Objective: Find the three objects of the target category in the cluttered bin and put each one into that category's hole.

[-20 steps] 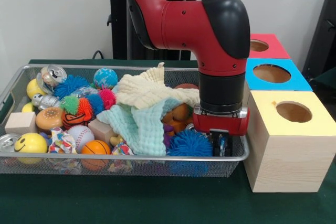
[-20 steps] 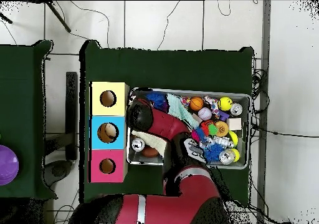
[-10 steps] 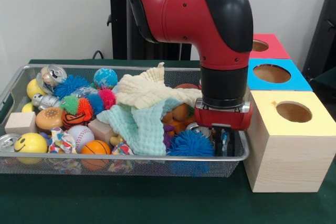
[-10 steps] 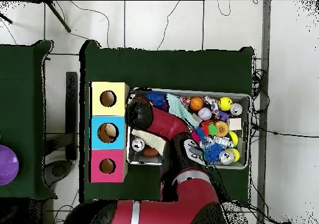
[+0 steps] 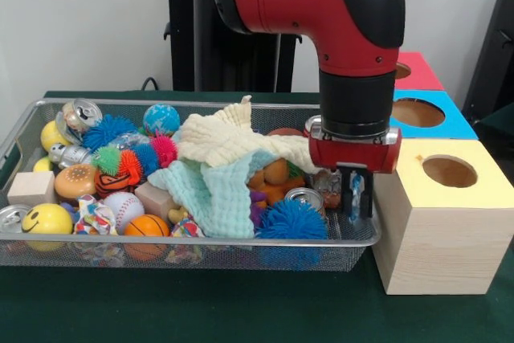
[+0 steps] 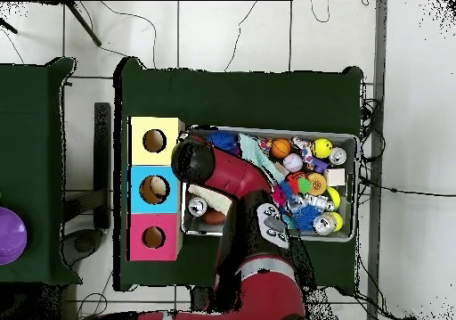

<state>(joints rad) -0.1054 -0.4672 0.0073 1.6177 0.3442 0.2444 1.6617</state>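
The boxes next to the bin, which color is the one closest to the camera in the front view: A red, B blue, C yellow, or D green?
C: in the front view the yellow box stands nearest, beside the bin, with the blue box behind it and the red box farthest back.

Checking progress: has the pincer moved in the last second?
Yes. The pincer has risen and shifted toward the yellow box, judged against the bin's front rim.
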